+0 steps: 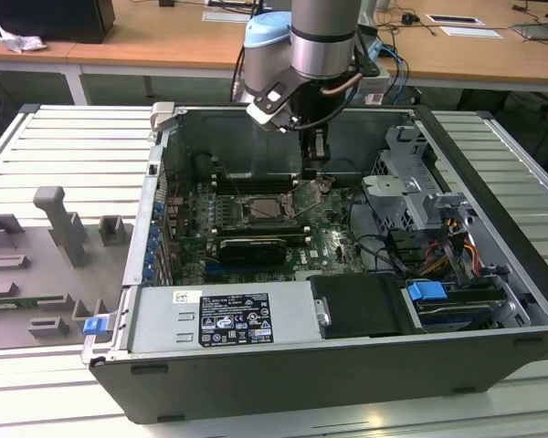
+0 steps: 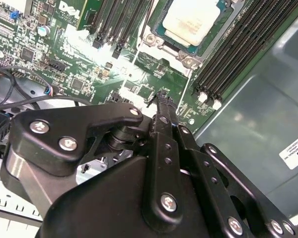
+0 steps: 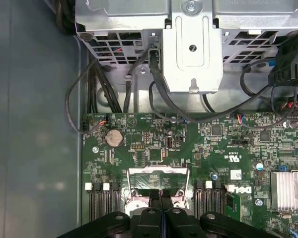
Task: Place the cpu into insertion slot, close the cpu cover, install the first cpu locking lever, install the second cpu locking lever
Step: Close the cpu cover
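jaws closed tight, holding nothing, near the cpu cover (image 3: 159, 171); cpu (image 2: 191, 20) in socket.

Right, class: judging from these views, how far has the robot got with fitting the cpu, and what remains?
Done: the cpu lies seated in its socket. In hand: the gripper, jaws shut and empty, hangs close to the cpu cover, which looks raised rather than flat over the chip. Left: the cover is not yet down, and the two locking levers, which I cannot make out clearly.
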`<act>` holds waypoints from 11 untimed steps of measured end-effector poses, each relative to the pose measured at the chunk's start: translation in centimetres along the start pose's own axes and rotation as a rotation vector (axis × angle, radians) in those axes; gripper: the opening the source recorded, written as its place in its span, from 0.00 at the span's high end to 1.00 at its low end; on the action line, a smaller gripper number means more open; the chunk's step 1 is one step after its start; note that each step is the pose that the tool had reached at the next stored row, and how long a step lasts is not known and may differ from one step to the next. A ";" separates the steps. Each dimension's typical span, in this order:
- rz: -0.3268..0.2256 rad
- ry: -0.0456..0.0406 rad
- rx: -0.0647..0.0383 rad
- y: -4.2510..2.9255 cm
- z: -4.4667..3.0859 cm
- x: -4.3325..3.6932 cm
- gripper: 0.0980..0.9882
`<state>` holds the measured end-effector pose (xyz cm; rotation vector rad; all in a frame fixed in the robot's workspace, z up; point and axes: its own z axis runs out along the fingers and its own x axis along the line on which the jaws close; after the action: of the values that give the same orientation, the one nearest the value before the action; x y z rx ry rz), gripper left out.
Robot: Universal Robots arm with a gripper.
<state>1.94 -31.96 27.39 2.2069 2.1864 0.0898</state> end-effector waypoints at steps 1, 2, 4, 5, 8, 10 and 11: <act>0.000 -0.0005 0.000 0.03 0.02 0.00 0.99; -0.001 -0.0008 0.000 0.07 0.05 0.01 0.99; -0.003 -0.0008 0.000 0.27 0.17 0.03 0.99; -0.004 -0.0008 0.000 0.35 0.23 0.03 0.99; -0.006 -0.0009 0.000 0.56 0.39 0.07 0.99; -0.006 -0.0008 0.000 0.68 0.49 0.09 0.99; -0.007 -0.0008 0.000 0.75 0.54 0.10 0.99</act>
<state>2.73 -31.85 26.90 2.1992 2.1934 0.0885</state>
